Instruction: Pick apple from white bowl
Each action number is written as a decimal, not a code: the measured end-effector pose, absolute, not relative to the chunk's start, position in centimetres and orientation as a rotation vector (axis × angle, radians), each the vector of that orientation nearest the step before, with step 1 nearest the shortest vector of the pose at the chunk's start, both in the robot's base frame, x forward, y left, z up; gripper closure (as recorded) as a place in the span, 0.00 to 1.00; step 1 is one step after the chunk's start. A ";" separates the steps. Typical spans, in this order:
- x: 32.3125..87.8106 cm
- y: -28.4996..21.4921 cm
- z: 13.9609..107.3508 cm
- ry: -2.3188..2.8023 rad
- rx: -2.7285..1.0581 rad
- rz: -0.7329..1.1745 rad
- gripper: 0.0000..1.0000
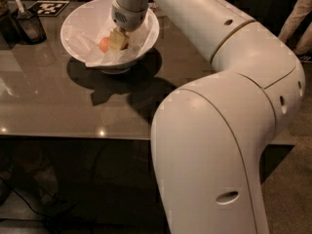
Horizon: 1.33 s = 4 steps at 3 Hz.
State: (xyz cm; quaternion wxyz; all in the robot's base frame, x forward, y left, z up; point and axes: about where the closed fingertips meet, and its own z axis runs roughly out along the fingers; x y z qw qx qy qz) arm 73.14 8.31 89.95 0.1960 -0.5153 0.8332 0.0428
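Observation:
The white bowl (pixel 78 18) stands on the dark table at the back left, lined with crumpled white paper. A small reddish apple (pixel 104 45) lies in it, partly hidden. My gripper (pixel 118 40) reaches down into the bowl from above. Its pale tip is right beside the apple, on the apple's right, touching or nearly so. I cannot tell whether it holds the apple. No second apple shows; my wrist covers the right part of the bowl's inside.
A dark container (pixel 29 26) with a utensil stands left of the bowl, and a black-and-white marker tag (pixel 51 7) lies behind it. My large white arm (pixel 219 130) fills the right side. A person's legs (pixel 300 18) stand at the far right. The table edge (pixel 73 136) runs across the front.

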 end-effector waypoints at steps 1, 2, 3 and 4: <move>73.1 8.3 90.0 2.334 -1.443 0.119 1.00; 73.3 8.2 90.3 2.319 -1.434 0.103 1.00; 72.1 8.1 92.6 2.329 -1.416 0.093 1.00; 70.8 8.2 95.3 2.314 -1.420 0.074 1.00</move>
